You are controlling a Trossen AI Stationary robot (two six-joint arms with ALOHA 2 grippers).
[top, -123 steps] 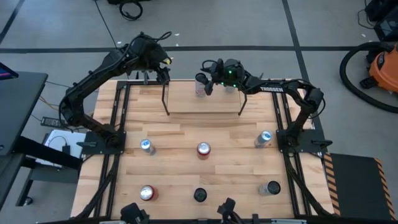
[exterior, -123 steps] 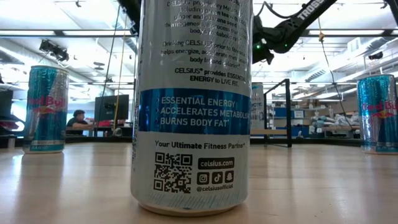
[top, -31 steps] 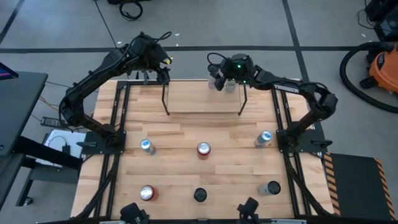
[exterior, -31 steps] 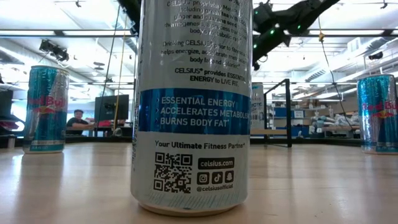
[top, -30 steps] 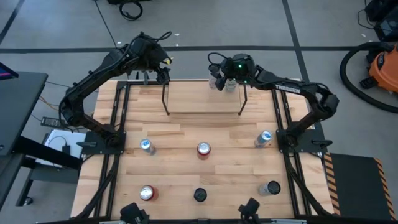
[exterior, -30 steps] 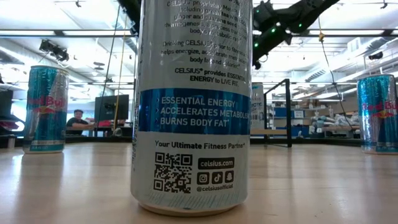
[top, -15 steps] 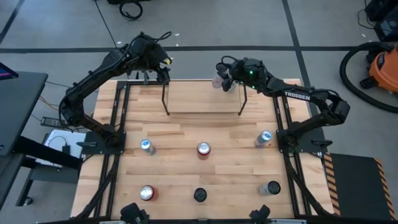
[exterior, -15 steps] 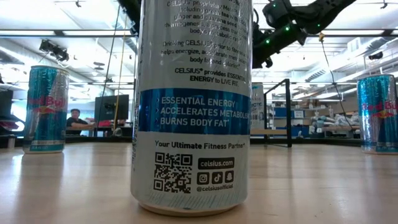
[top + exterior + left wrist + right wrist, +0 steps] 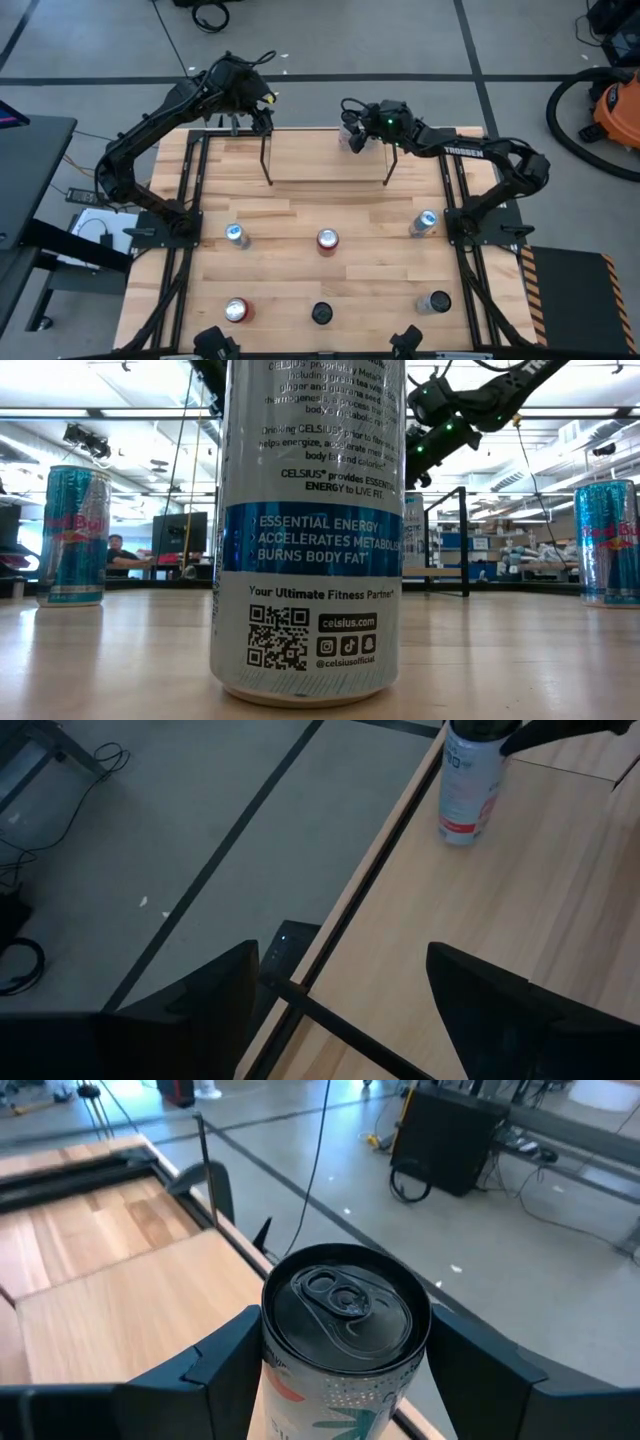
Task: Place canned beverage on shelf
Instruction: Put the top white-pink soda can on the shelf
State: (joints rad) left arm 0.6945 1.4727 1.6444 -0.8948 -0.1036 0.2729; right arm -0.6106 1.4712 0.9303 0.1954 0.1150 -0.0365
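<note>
The shelf [image 9: 325, 160] stands at the table's far middle, a light plank with thin black rods at its corners. Over its far right part my right gripper [image 9: 356, 130] is shut on a white can with a black top [image 9: 345, 1310], also seen as the can [image 9: 468, 780] in the left wrist view. My left gripper [image 9: 262, 112] hovers at the shelf's far left corner, open, its fingers [image 9: 200, 1010] with nothing between them. My right gripper pinches the can's upper side wall [image 9: 268, 1355], just under the top rim, between its two fingers [image 9: 215, 1365]. They come nearly level from the table's right side. The can stands upright; whether its base [image 9: 458, 832] rests on the wood, I cannot tell.
Several other cans stand on the near half of the table, among them a can [image 9: 234, 235], a red-topped can [image 9: 327, 240] and a can [image 9: 424, 222]. A tall white and blue can [image 9: 305, 530] fills the low view. The arms' black frames run along both table sides.
My right gripper has sunk toward the shelf with the can, which stays upright between its fingers; the arm's elbow has swung a little out and back. My left arm has kept still.
</note>
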